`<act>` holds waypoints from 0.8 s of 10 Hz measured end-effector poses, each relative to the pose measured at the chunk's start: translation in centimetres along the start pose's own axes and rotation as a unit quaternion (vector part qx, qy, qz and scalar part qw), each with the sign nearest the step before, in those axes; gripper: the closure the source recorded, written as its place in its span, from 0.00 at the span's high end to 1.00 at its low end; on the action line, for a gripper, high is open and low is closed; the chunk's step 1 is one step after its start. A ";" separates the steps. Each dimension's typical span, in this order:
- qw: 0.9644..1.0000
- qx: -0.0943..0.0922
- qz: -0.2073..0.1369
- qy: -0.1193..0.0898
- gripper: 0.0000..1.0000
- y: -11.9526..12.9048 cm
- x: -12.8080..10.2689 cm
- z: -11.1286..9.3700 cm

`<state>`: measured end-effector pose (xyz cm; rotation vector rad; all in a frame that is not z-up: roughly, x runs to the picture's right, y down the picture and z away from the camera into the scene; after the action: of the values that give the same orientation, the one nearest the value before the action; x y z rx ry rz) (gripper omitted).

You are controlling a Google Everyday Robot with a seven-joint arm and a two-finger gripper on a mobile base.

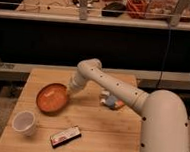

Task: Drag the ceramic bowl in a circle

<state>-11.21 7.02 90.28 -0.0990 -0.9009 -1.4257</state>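
Note:
The ceramic bowl (pixel 52 98), orange-brown, round and shallow, sits on the left half of the wooden table (pixel 103 134). My gripper (pixel 71 92) is at the bowl's right rim, at the end of the white arm (pixel 117 90) that reaches in from the right. The gripper's tip is pressed against or on the rim.
A small white cup (pixel 24 122) stands at the front left of the bowl. A flat dark packet with a red stripe (pixel 65 136) lies in front. A small blue, white and orange object (pixel 111 101) lies right of the arm. A railing and cluttered shelf run behind.

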 end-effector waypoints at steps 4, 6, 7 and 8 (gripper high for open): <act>0.997 -0.016 0.072 0.014 0.02 7.3 0.6 -1.9; 0.995 -0.025 0.098 0.025 0.02 11.3 -0.8 -4.3; 0.994 -0.027 0.101 0.029 0.02 12.1 -1.9 -5.3; 0.994 -0.031 0.099 0.031 0.02 12.4 -3.4 -6.2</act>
<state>2.95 8.73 89.61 -0.1843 -0.7746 -1.2655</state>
